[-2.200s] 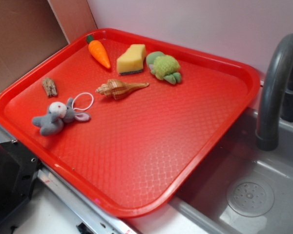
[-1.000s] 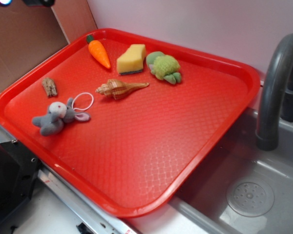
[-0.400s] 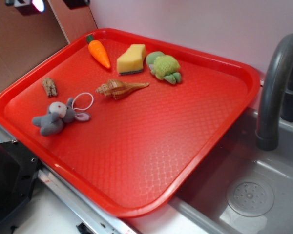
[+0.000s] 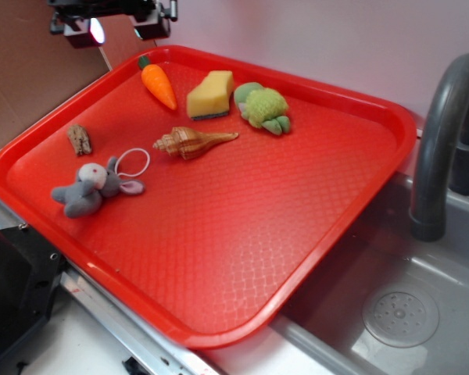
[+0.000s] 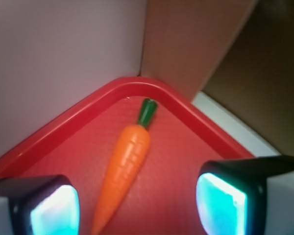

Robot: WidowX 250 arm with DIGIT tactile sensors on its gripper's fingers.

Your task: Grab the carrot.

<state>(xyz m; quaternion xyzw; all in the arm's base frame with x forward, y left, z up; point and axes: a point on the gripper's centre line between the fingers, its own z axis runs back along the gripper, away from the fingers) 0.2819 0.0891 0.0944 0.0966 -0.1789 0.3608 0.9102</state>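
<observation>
Seemingly open, hand (image 5: pixel 137 200) frames cropped carrot (image 5: pixel 125 164).

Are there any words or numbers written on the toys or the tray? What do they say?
None. No words, numbers or signs show in either view.
The carrot is plain orange with a green stem.
The tray has only a bumpy pattern.
The sponge, shell, green toy and bunny have no labels.
The gripper shows glowing pads, no writing.
</observation>
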